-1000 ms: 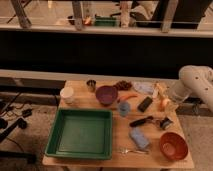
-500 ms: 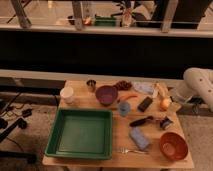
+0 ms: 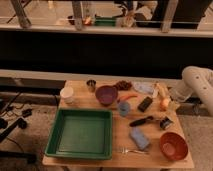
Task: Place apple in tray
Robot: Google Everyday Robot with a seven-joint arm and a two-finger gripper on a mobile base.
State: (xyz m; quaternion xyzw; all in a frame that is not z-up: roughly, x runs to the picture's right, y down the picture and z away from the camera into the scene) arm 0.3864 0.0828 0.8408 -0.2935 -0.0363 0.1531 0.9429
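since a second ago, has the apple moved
No. The apple still sits by the table's right edge, beside the black block, with the gripper close on its right.

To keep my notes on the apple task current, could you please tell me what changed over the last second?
The arm shifted slightly toward the picture's right; its hand hovers beside the apple at the right edge of the table. Nothing was taken hold of or let go. The apple, the tray and everything else stayed put.
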